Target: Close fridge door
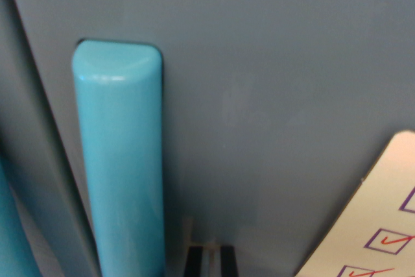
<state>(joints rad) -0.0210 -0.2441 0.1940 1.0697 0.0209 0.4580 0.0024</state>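
Note:
The grey fridge door point(272, 95) fills almost the whole wrist view at very close range. A glossy turquoise handle point(120, 160) runs down it on the wrist view's left, its rounded top end near the upper left. At the bottom edge, just right of the handle, a dark bit of my gripper point(211, 261) shows close against the door panel. Too little of it is in view to tell how the fingers stand. A seam point(39, 95) slants down the far left, with another grey panel beyond it.
A white checklist sheet point(373, 225) with purple boxes and red ticks is stuck on the door at the lower right. A second turquoise handle point(11, 238) peeks in at the bottom left corner.

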